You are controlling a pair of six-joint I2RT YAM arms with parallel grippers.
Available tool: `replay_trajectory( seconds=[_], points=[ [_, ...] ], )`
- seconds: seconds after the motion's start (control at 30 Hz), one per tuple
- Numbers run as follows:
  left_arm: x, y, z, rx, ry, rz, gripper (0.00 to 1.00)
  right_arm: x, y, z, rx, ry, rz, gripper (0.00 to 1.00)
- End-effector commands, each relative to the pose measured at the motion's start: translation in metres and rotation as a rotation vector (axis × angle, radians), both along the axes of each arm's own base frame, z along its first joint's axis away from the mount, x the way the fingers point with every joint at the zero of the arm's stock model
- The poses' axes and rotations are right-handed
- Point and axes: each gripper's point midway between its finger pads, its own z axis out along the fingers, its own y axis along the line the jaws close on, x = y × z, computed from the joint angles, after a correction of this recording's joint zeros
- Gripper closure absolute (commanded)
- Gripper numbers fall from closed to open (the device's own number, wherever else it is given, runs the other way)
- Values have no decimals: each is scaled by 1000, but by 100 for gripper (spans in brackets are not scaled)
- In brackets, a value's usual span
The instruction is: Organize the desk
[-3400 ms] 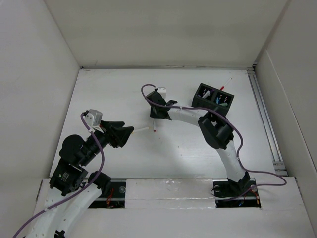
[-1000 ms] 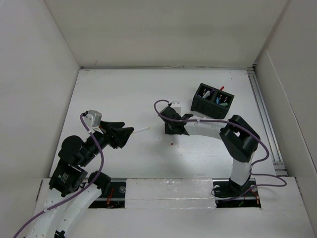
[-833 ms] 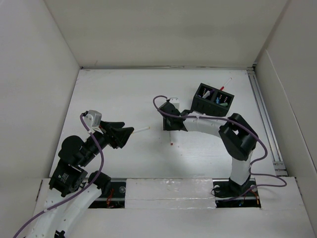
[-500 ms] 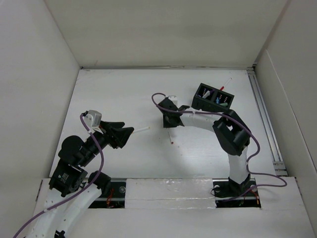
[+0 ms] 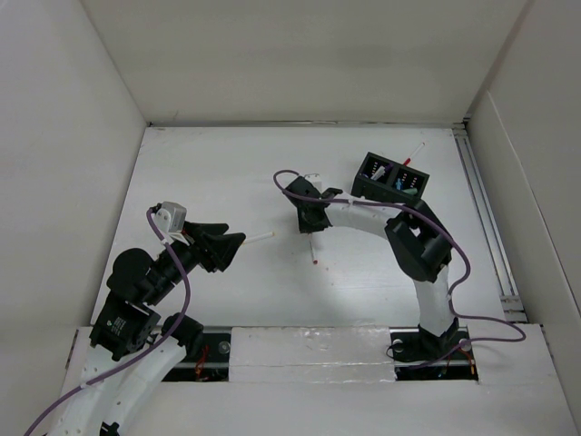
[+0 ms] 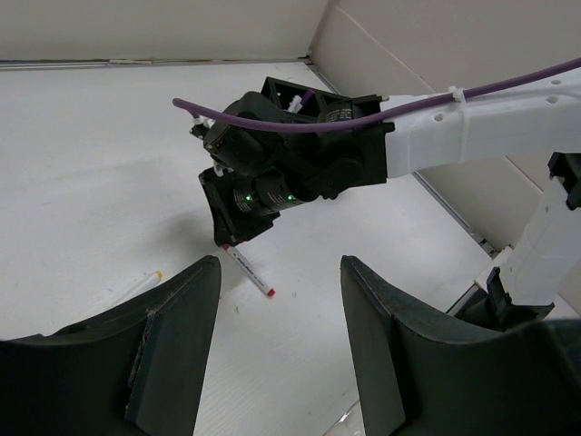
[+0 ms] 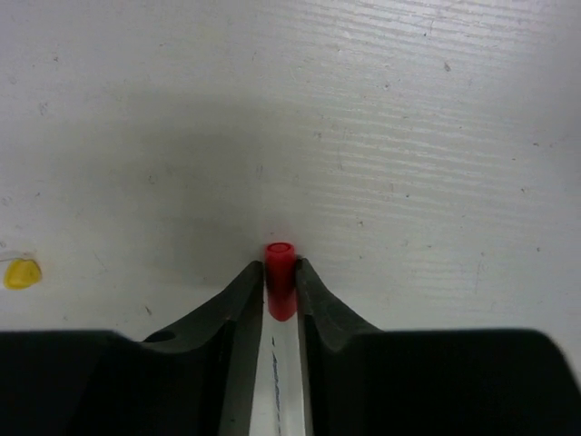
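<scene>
White desk (image 5: 209,173), white walls (image 5: 300,54), rail (image 5: 486,218) right of box (image 5: 390,179), your right pincer (image 7: 280,269) pinching pen (image 7: 280,292) left of box, left pincer (image 6: 280,272) wide.

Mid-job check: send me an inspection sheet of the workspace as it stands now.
Surface: white desk, mostly bare.
Job's things: red-capped pen is pinched in the right gripper, cap end down near the desk. A yellow-tipped pen lies loose in front of the left gripper. The black organizer box at the back right holds several pens.
Clutter: nothing seen.
Grippers: right gripper is shut on the red-capped pen. Left gripper is open and empty.
Cables: a purple cable runs along the right arm and another along the left. Neither touches the pens.
Surroundings: white walls and a metal rail along the right edge.
</scene>
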Motion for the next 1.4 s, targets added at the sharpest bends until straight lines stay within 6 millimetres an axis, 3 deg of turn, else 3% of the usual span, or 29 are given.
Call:
replay_trajectory(
  seconds=[0.0, 0.03, 0.13, 0.23, 0.3, 0.43, 0.47, 0.5, 0.67, 0.73, 0.83, 0.87, 0.97, 1.03, 1.07, 1.17, 1.27, 1.37],
  points=[
    [0, -1, 10, -15, -49, -10, 48, -4, -18, -22, -87, 54, -5, 76],
    [-1, -1, 10, -16, -48, -10, 48, -4, -19, -24, -89, 54, -5, 86],
    [0, -1, 9, -12, -44, -10, 48, -4, -18, -24, -86, 54, -3, 99],
    [0, -1, 10, -15, -49, -7, 48, -2, -20, -21, -87, 37, -4, 100],
    [2, -1, 9, -11, -44, -5, 48, 3, -15, -4, -43, -9, -15, 100],
    [2, -1, 9, -11, -44, -2, 48, 10, -8, 41, 102, -145, -46, 100],
    [2, -1, 8, -8, -39, -5, 48, 12, -7, 71, 235, -230, -61, 100],
    [2, -1, 8, -8, -39, -7, 48, 13, -7, 88, 263, -258, -61, 100],
    [1, -1, 9, -11, -44, -8, 48, 13, -15, 143, 433, -417, -101, 100],
    [0, -1, 10, -12, -47, -10, 48, 10, -27, 163, 467, -489, -130, 100],
    [0, -1, 10, -14, -50, -10, 48, 22, -53, 196, 510, -597, -220, 100],
    [0, -1, 9, -13, -45, -10, 48, 24, -63, 218, 539, -654, -254, 100],
    [1, -2, 9, -11, -44, -10, 48, 44, -113, 262, 540, -834, -408, 100],
    [1, -2, 8, -12, -44, -10, 48, 58, -155, 279, 511, -926, -517, 100],
    [1, -2, 8, -9, -42, -10, 48, 64, -167, 292, 528, -971, -551, 100],
    [1, -1, 8, -11, -41, -7, 48, 81, -201, 305, 470, -1040, -622, 100],
    [2, -2, 6, -8, -35, -5, 48, 104, -224, 300, 351, -1053, -687, 100],
    [3, -1, 6, -8, -35, -1, 48, 121, -232, 289, 275, -1048, -708, 100]
  ],
)
